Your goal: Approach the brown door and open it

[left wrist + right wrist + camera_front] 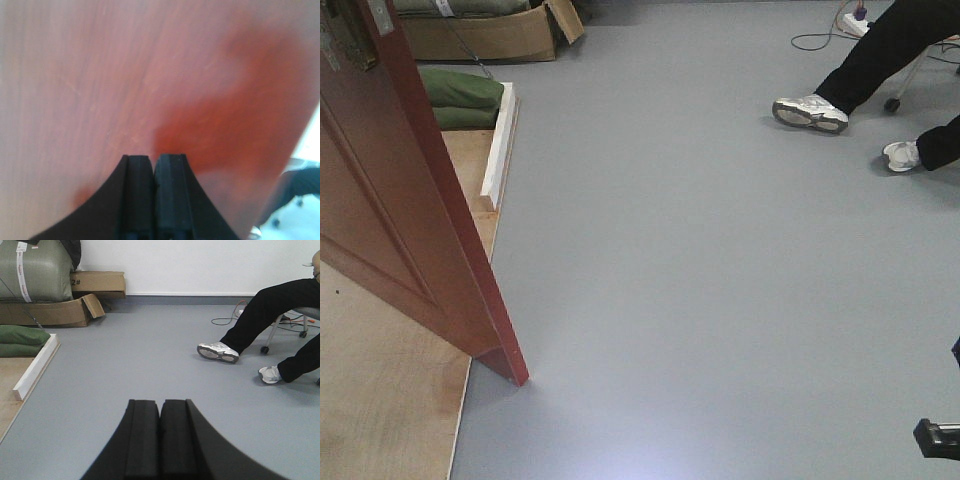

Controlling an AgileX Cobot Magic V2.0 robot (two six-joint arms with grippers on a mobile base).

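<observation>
Close up at the brown door (100, 75), left gripper (152, 161) is pressed together, empty: I judge it's a pusher. Door stands ajar front-left. Right gripper (160, 407) likewise closed, idle over grey floor (125, 355).

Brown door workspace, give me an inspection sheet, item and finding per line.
Surface: grey floor; plywood board beneath the door.
Job's things: brown door stands angled, bottom corner near the board's edge.
Clutter: cardboard box, green bags, white brace by the board.
Grippers: left gripper shut, close to the door face; right gripper shut, over bare floor.
Cables: cable on the floor near the chair.
Surroundings: seated person's legs at right; white wall behind.
</observation>
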